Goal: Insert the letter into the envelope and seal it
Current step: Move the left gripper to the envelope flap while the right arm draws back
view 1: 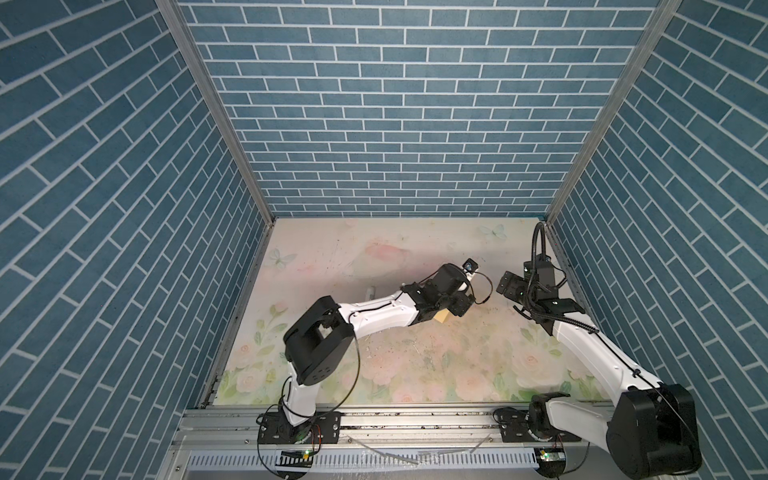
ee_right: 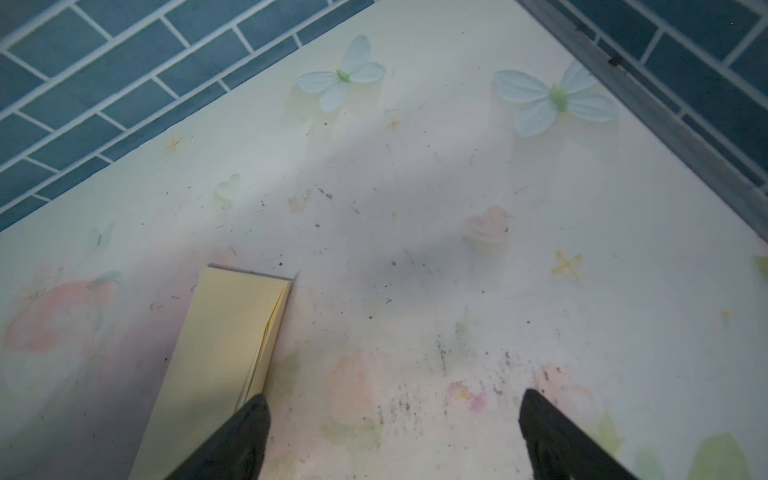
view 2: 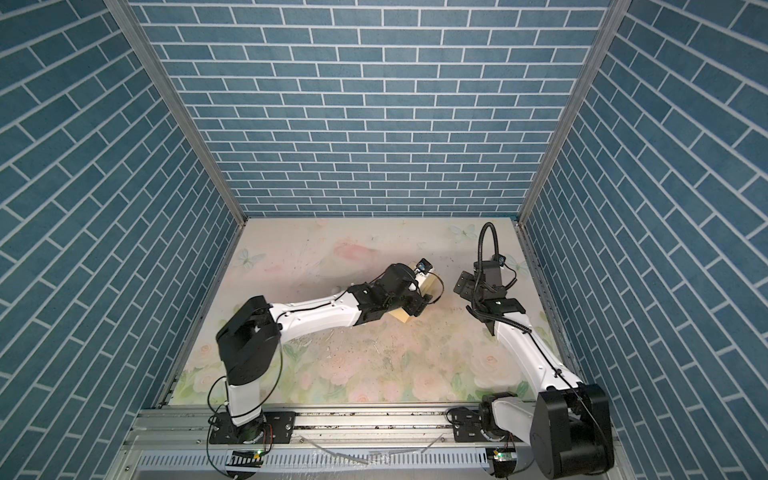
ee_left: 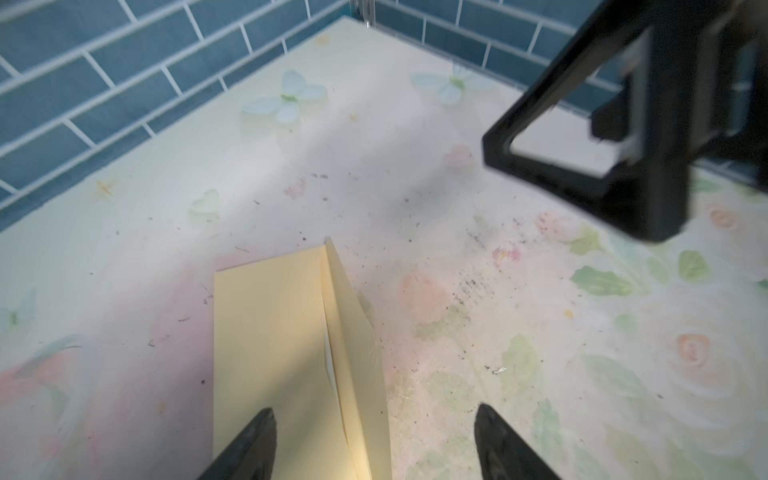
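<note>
Holding left gripper [ee_left: 374,446] and right gripper [ee_right: 392,432] jaws gaping wide, empty; noting envelope [ee_left: 270,353] between left jaws, beside 1 right finger.

In both top views the left arm's wrist [view 2: 395,284] hides most of the envelope [view 2: 402,316] — only yellow corners peek out. Both wrist views cut off its near end, and in the left one the right gripper [ee_left: 648,166] is a blurred dark shape — partly cut off too.

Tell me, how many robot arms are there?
2. The left arm reaches over the envelope mid-table; the right arm is near the right wall. None look hidden.
</note>
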Motion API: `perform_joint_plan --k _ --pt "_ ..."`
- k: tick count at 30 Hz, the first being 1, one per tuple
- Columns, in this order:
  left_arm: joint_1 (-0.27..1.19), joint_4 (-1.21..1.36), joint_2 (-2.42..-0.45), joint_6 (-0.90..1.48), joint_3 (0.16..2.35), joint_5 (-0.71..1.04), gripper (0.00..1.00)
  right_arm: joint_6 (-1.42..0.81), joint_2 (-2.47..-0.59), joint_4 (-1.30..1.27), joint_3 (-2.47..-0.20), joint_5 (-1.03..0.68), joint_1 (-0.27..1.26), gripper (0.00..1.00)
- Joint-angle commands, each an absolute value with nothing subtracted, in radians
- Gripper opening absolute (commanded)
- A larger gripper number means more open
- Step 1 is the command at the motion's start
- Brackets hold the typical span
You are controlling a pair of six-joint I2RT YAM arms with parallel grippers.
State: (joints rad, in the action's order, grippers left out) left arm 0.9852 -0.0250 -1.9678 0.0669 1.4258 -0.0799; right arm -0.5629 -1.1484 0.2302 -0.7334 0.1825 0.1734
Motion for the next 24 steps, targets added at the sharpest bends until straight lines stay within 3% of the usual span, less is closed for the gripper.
perform_joint_plan --k 1,11,20,24 --pt "0.990 -0.133 -2.056 0.078 1.514 -0.177 0.74 -0.517 -1.104 0.261 -0.689 0.143 0.128 0.93" --pt "0.990 -0.156 -2.241 0.058 1.666 -0.192 0.61 -0.520 -1.058 0.235 -0.637 0.066 0.064 0.93" --pt "0.990 -0.186 -2.297 -0.068 1.727 -0.172 0.24 -0.517 -1.052 0.229 -0.622 0.028 0.054 0.93" --pt "0.991 -0.103 -2.213 -0.198 1.640 -0.122 0.17 -0.510 -1.050 0.228 -0.618 0.011 0.050 0.93"
